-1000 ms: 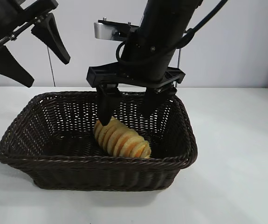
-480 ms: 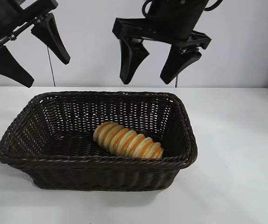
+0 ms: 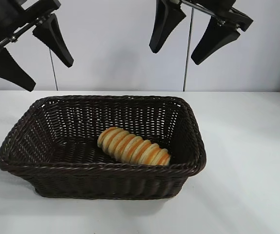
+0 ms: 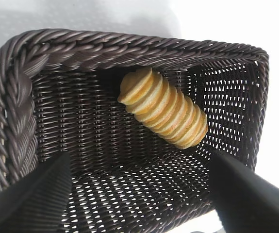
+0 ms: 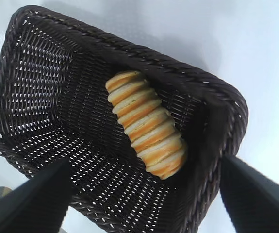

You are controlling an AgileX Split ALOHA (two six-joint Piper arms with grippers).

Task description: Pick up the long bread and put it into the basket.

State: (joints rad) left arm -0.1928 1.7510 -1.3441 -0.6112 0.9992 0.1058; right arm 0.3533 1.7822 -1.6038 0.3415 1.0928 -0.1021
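The long bread (image 3: 133,146) is a ridged golden loaf with orange-brown stripes. It lies on the floor of the dark brown woven basket (image 3: 194,131), towards the right end and near the front wall. The same bread (image 4: 163,107) shows in the left wrist view and the bread (image 5: 146,123) in the right wrist view, inside the basket (image 4: 13,97) (image 5: 229,107). My right gripper (image 3: 194,34) hangs open high above the basket's right half, holding nothing. High at the upper left, my left gripper (image 3: 35,58) is open too and empty.
The basket stands on a white table (image 3: 247,170) before a pale wall. A thin vertical rod (image 3: 187,58) rises behind the basket, and another rod (image 3: 53,73) at the left. Bare table lies to the right and in front of the basket.
My right gripper has risen out of the basket, leaving the bread. The bread has settled from leaning upright to lying flat on the basket floor. The left arm has not moved.
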